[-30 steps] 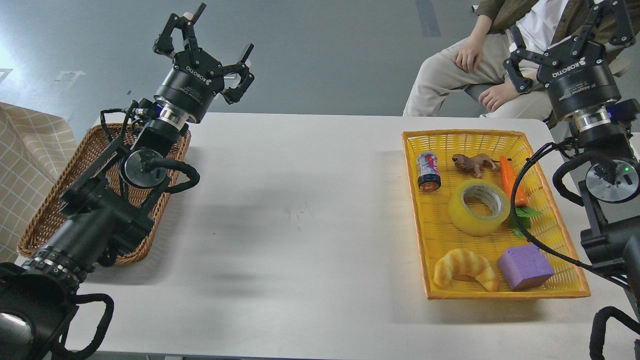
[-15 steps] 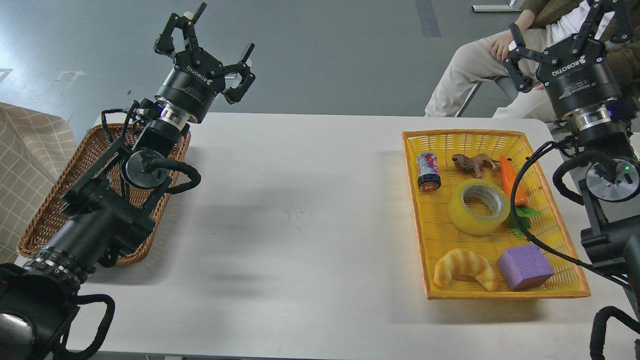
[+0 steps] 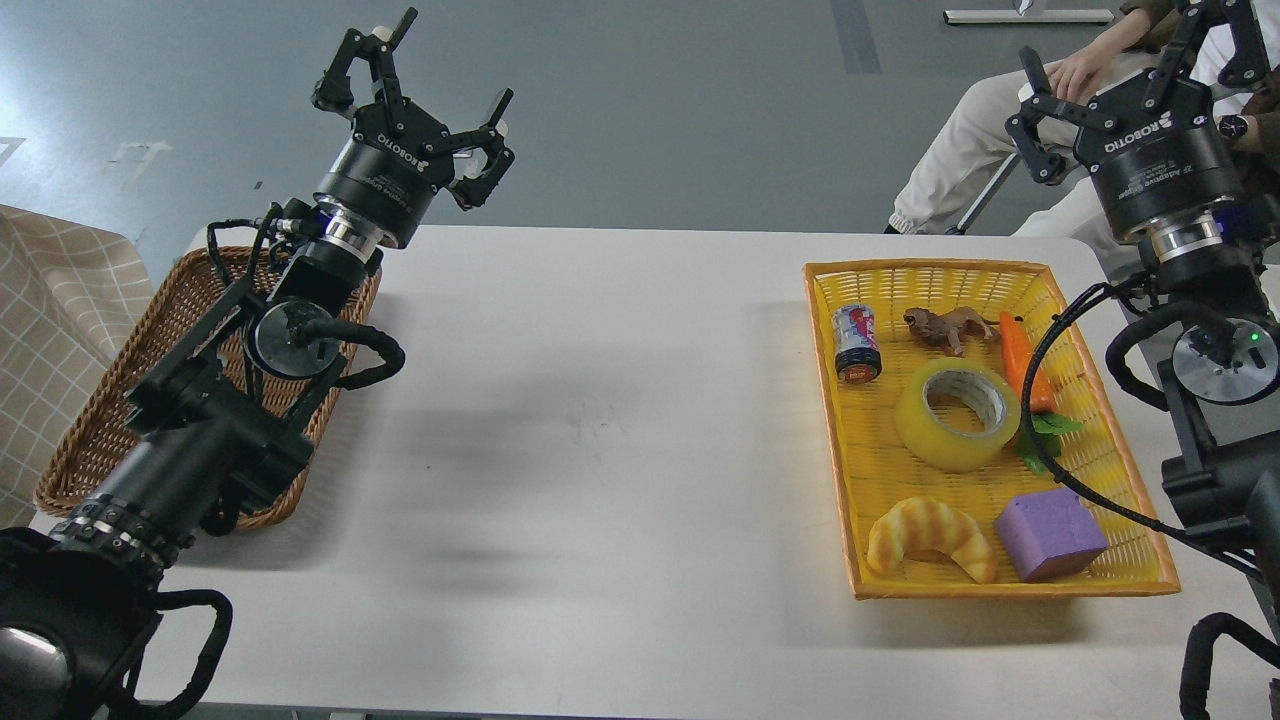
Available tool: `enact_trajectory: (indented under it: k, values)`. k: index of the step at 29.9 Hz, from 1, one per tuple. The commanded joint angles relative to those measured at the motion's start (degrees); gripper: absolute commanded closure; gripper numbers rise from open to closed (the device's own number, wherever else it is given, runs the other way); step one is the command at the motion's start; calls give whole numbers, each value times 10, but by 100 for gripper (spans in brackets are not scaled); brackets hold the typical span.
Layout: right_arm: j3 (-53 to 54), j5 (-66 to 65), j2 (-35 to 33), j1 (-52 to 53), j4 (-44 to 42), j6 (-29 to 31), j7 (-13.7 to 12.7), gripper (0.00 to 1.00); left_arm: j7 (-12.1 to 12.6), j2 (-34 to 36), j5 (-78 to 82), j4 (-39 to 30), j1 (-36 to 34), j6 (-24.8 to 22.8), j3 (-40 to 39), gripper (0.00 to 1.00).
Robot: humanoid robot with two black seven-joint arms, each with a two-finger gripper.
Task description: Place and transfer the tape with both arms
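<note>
While the tape (image 3: 958, 415) lies flat in the yellow tray (image 3: 1120, 575) on the white table (image 3: 600, 420), both claws gape wide and empty, the left gripper (image 3: 415, 75) and right gripper (image 3: 1135, 65) raised over grey floor (image 3: 650, 110)

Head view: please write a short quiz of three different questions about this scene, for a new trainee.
1. True or false: the tape lies in the yellow basket.
2. Which thing lies nearest the purple block? A. can B. croissant C. toy animal
3. Fill in: the left gripper is raised beyond the far end of the ____ wicker basket.

Key: 1. true; 2. B; 3. brown. Both the left gripper and the right gripper are open and hold nothing.
</note>
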Motion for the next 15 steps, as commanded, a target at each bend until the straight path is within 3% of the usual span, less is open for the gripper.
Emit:
enact_trajectory:
  k: [1, 9, 11, 13, 15]
  values:
    - [0, -1, 0, 0, 0, 0, 0, 0, 1, 1, 0, 0, -1, 0, 0, 2]
    - [0, -1, 0, 0, -1, 0, 0, 0, -6, 0, 1, -1, -2, 0, -1, 2]
    - [0, -1, 0, 0, -1, 0, 0, 0, -30, 0, 4, -1, -3, 0, -1, 2]
    - [0, 0, 0, 0, -1, 0, 0, 0, -70, 2, 8, 0, -3, 0, 1, 2]
    - [0, -1, 1, 0, -1, 0, 0, 0, -79, 2, 8, 0, -3, 0, 2, 2]
